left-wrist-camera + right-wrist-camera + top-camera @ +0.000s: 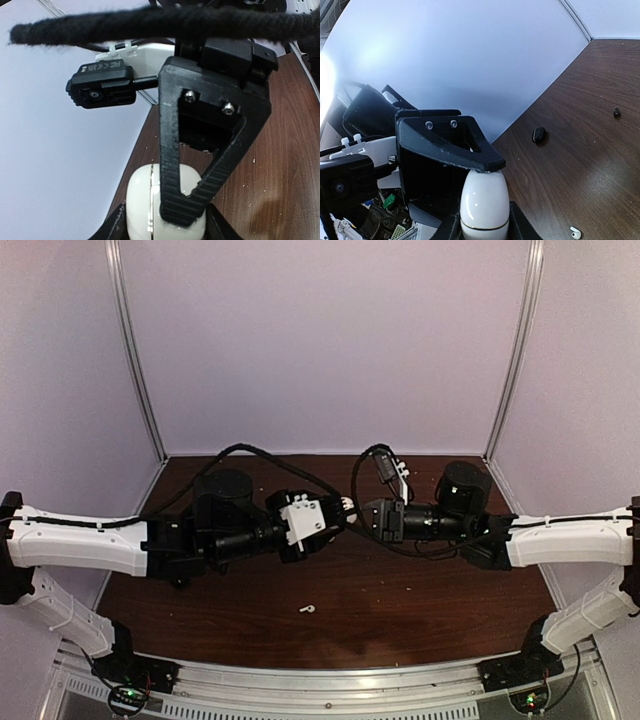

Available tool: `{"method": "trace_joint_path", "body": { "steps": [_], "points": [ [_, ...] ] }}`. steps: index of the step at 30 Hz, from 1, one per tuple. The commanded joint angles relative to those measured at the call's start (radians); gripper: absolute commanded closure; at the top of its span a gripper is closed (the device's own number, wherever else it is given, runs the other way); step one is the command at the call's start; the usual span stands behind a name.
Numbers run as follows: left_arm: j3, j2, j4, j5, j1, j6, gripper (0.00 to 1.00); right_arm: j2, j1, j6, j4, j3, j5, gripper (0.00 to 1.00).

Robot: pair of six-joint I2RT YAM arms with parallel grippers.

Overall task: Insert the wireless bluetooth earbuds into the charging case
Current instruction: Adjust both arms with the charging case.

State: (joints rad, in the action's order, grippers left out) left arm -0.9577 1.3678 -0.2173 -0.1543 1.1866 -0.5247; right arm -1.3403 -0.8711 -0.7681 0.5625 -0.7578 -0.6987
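The white charging case hangs above the table's middle, where both grippers meet. My left gripper is shut on the case; the seam between lid and body looks closed. My right gripper is opening around the same case from the other side. Each wrist view shows the other gripper's ribbed finger across the case. One white earbud lies on the table in front of the arms and also shows in the right wrist view. One black earbud lies near the back wall. The other earbuds are not clearly seen.
A tiny dark speck or object lies on the brown table, too small to identify. Pale walls enclose the table at the back and sides. Black cables loop over the arms.
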Motion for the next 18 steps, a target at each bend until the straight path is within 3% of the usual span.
{"method": "trace_joint_path", "body": {
  "steps": [1,18],
  "points": [
    [0.000,-0.022,-0.118,-0.050,0.003,0.015,0.58,-0.001,-0.008,-0.026,0.049,0.031,0.010,0.69],
    [0.001,-0.026,-0.107,-0.003,0.003,0.017,0.59,-0.007,-0.004,-0.060,0.111,0.031,-0.008,0.68]
  ]
}}
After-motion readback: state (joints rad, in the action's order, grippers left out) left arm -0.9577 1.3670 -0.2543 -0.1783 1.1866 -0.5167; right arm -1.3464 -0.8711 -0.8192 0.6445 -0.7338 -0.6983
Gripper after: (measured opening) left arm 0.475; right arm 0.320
